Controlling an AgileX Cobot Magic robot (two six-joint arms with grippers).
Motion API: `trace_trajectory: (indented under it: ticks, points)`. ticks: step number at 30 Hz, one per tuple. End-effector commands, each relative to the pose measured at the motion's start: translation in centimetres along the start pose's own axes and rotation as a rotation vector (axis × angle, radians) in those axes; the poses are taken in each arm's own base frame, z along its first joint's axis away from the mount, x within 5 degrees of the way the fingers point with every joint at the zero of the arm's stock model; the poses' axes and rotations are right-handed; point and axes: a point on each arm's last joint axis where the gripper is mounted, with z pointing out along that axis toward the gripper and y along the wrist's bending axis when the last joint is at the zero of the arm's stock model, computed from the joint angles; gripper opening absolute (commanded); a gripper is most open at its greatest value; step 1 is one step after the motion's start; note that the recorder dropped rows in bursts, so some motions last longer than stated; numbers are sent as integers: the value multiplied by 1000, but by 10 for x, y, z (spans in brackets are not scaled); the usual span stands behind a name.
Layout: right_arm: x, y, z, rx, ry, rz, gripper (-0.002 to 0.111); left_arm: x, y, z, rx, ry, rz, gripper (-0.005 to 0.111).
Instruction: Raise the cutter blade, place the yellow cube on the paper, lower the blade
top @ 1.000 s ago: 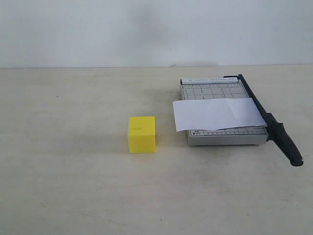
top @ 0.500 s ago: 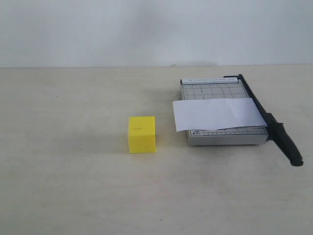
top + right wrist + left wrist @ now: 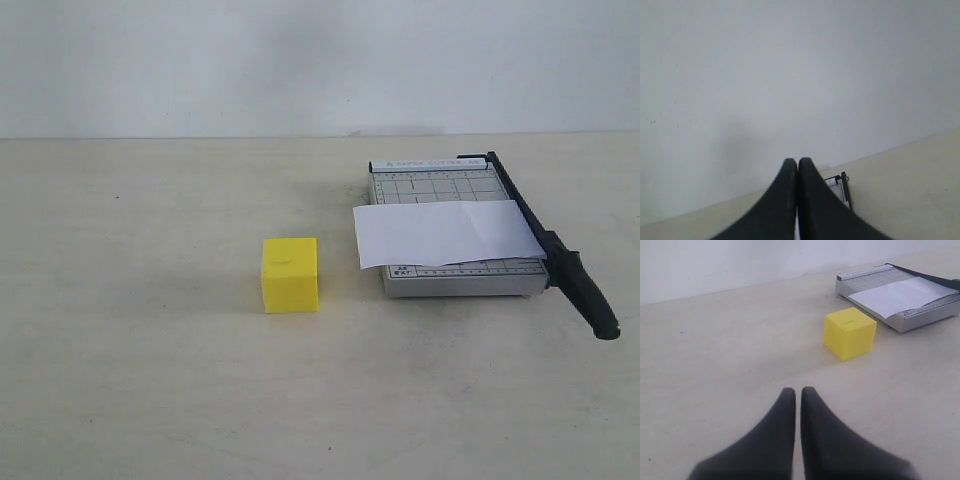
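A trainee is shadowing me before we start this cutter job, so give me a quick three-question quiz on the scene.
1. True or false: the yellow cube sits on the paper.
2. The cutter blade is: A raised, B down along the trimmer board, C detached.
3. Fill in: the left gripper and right gripper are both ___.
Key: 1 false; 2 B; 3 shut.
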Motion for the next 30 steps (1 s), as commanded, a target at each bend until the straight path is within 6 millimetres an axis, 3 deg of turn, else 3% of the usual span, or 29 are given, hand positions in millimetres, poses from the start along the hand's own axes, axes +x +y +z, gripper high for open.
trace_trajectory:
  ticks: [1, 8, 16, 20, 24, 30]
  points:
    - [-16, 9, -3, -15, 20, -77, 0, 0, 0, 0, -1, -6, -2, 4]
    - [-39, 20, -3, -4, 105, -169, 0, 0, 0, 0, -1, -6, -2, 4]
    - [-62, 28, 26, 56, 399, -383, 2, 0, 0, 0, -1, -6, -2, 4]
    - [-71, 32, 47, 59, 511, -457, 25, 0, 0, 0, -1, -6, -2, 4]
    - [-75, 33, 72, 74, 580, -487, 68, 0, 0, 0, -1, -6, -2, 4]
    - [-57, 24, 106, 106, 741, -493, 71, 0, 0, 0, -1, -6, -2, 4]
